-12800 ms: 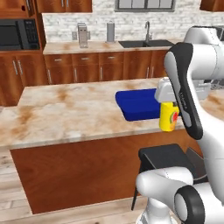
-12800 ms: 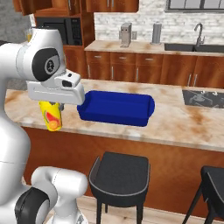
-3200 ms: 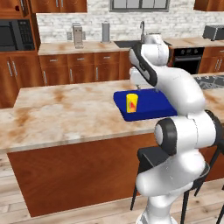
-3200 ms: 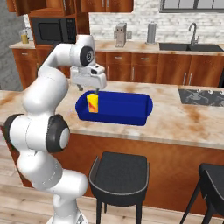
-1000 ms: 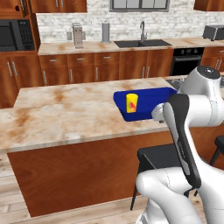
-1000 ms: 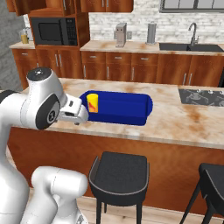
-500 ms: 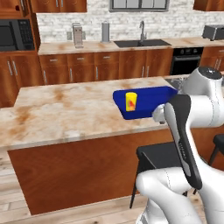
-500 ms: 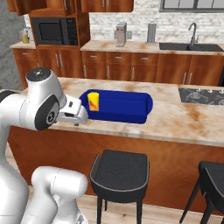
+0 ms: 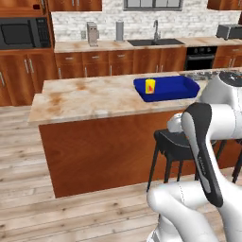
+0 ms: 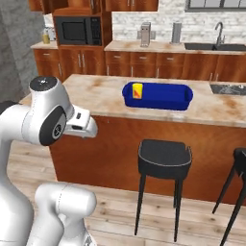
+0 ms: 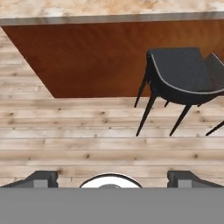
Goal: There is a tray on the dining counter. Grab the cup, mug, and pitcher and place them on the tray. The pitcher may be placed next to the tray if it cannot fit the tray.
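Cup [image 9: 150, 86] stands in the tray's [image 9: 177, 88] left end, upper right of frame; gripper [image 11: 112, 178] spread wide, empty, at the hand view's bottom

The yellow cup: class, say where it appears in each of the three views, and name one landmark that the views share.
Left base view: the yellow cup stands at the left end of the blue tray, right of centre.
Right base view: upper centre, again at the tray's left end.
Hand view: not in it.
Shared landmark: the dining counter.
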